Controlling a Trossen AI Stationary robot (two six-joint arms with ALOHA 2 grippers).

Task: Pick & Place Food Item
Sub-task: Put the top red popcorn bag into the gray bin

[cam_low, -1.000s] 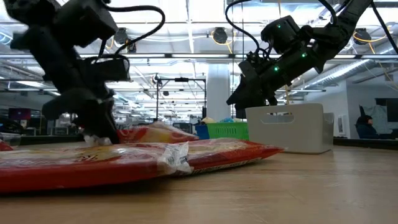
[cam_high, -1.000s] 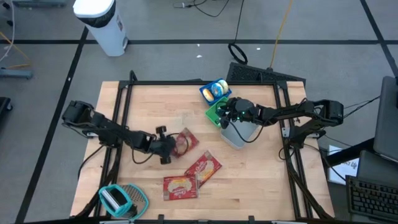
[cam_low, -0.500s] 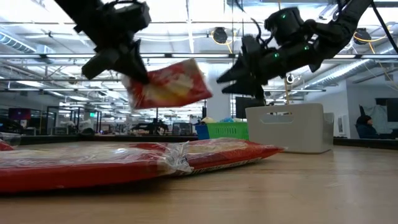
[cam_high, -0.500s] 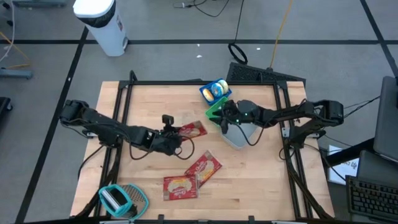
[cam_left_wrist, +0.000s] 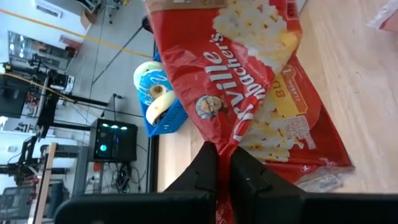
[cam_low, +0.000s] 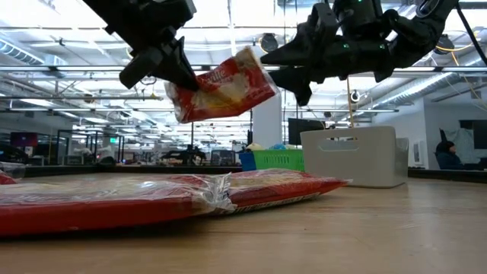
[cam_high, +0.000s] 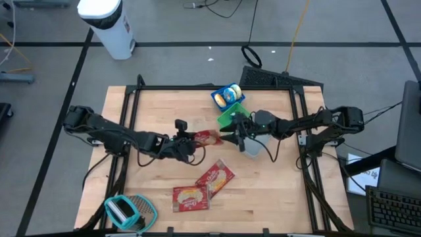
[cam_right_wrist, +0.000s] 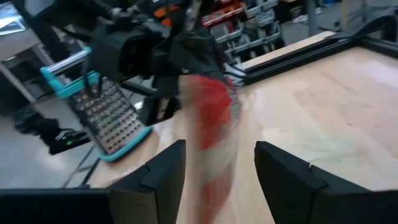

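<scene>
My left gripper pinches the popcorn bag by one edge, aloft mid-table. It looks light, crinkly, slippery. My right gripper, jaws apart, faces its free end.

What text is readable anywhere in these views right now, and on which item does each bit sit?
"ville" and "bacher's", partly cut off: on the red popcorn bag held by the left gripper.
"BU...", cut off: a yellow panel on the same bag.
Small print on the bag's lower edge: too small to read.
Two red packets on the table: print too small to read.
</scene>
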